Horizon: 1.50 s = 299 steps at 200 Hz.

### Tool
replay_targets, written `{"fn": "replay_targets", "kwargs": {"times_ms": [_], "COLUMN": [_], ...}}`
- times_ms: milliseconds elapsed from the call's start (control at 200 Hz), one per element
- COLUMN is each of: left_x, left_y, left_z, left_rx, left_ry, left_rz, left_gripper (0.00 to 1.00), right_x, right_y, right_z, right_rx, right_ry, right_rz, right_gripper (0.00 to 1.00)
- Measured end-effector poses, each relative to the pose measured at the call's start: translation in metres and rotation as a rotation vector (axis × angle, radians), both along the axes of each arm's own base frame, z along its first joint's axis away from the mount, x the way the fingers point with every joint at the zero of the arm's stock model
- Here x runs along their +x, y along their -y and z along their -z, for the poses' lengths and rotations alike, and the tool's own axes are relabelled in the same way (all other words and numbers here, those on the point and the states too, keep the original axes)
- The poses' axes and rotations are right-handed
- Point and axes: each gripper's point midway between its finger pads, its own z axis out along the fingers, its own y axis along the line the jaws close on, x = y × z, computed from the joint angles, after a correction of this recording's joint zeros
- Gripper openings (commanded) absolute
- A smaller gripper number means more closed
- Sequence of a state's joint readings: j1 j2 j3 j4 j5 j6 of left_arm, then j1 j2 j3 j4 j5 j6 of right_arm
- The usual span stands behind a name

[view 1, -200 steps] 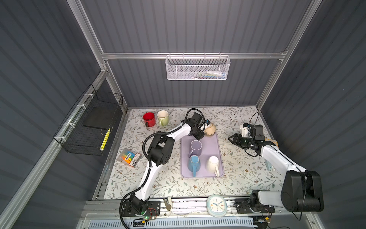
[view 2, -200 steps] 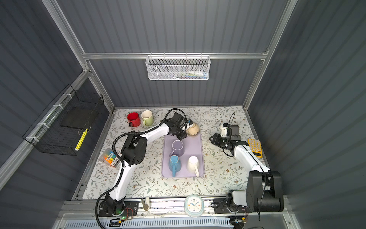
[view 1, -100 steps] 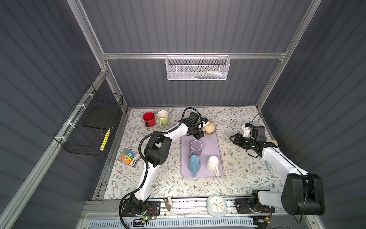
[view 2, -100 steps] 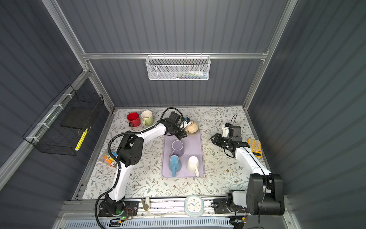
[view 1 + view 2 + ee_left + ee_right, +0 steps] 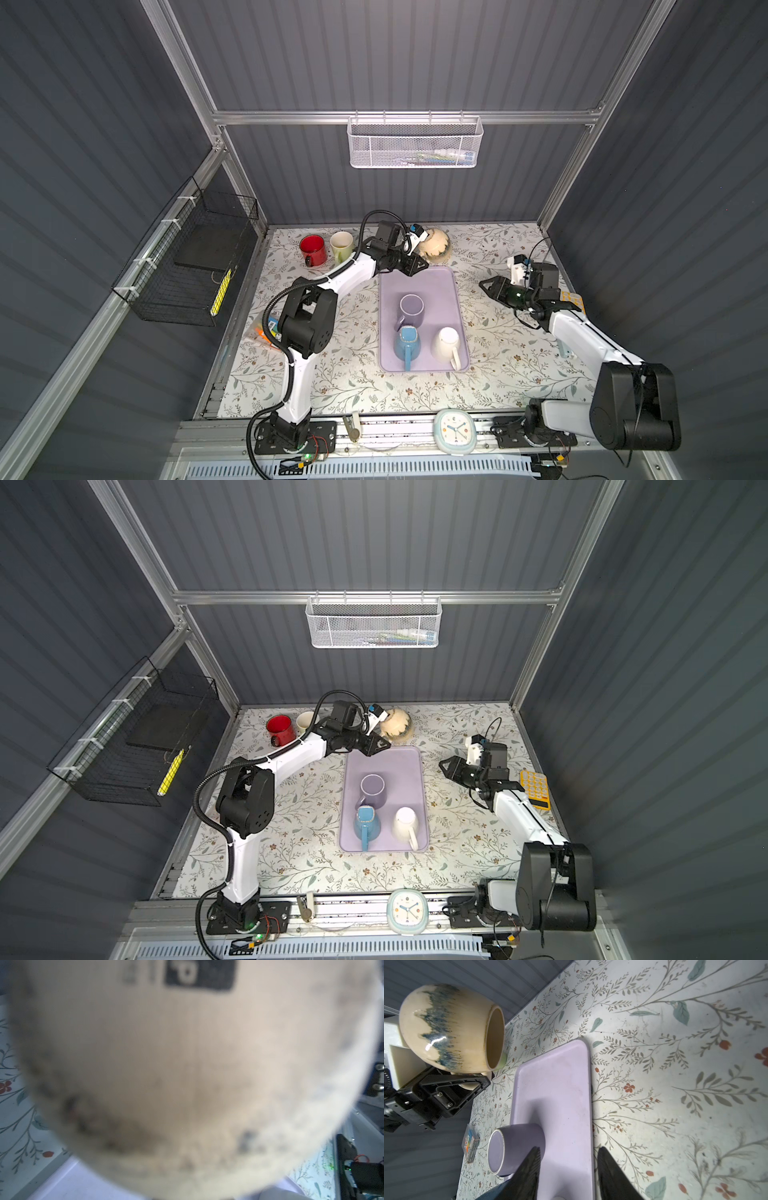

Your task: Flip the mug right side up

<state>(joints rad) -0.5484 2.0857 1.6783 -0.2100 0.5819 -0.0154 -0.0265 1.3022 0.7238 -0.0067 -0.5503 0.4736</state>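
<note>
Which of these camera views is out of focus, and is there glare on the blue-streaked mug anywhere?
Left wrist view: the blue-streaked mug fills the frame and is fully out of focus, apparently very close to the lens. Right wrist view: the same mug is sharp, with a white glare spot on its glaze; the right gripper at the frame edge looks soft. Both top views: sharp throughout.

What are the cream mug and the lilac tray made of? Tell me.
Cream mug: probably glazed ceramic; glossy highlights and dripped blue glaze.
Tray: likely matte plastic; even lilac colour, rounded moulded rim, no shine.
</note>
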Motion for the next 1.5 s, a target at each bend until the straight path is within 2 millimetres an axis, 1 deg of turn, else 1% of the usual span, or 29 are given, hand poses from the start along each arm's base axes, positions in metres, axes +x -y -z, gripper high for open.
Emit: {"fn": "replay_targets", "kwargs": {"times_ms": [120,290,380,480,555,690,880,1056,1131,1296,1496], "left_x": [-0.011,-0.022,-0.027,-0.030,-0.034,-0.040,-0.042,-0.045,-0.048,-0.054,-0.063], "left_y": [0.002,0.006,0.008,0.010,0.010,0.010,0.012,0.011,0.011,0.016,0.023], "left_z": [-0.013,-0.039,-0.054,-0.065,-0.067,-0.063,-0.063,-0.072,-0.079,-0.094,-0.094], "left_rx": [-0.048,-0.124,-0.169,-0.207,-0.231,-0.257,-0.293,-0.320,-0.335,-0.374,-0.384], "left_ry": [-0.026,-0.040,-0.036,-0.032,-0.044,-0.091,-0.133,-0.139,-0.140,-0.125,-0.147], "left_rz": [0.023,0.057,0.075,0.087,0.095,0.096,0.091,0.087,0.088,0.110,0.127], "left_gripper": [0.08,0.08,0.08,0.08,0.08,0.08,0.07,0.07,0.06,0.06,0.05], "right_x": [0.002,-0.002,-0.005,-0.004,-0.004,-0.008,-0.013,-0.013,-0.011,-0.003,0.005], "right_y": [-0.005,-0.014,-0.020,-0.025,-0.030,-0.038,-0.051,-0.068,-0.075,-0.087,-0.094], "right_z": [-0.007,-0.015,-0.022,-0.033,-0.046,-0.067,-0.095,-0.102,-0.103,-0.106,-0.115], "right_rx": [0.024,0.077,0.108,0.138,0.165,0.204,0.253,0.279,0.294,0.327,0.388], "right_ry": [0.041,0.114,0.167,0.218,0.278,0.382,0.505,0.541,0.547,0.558,0.595], "right_rz": [-0.021,-0.064,-0.093,-0.121,-0.156,-0.216,-0.304,-0.385,-0.412,-0.458,-0.501], "right_gripper": [0.49,0.50,0.50,0.50,0.51,0.51,0.51,0.51,0.52,0.52,0.53]}}
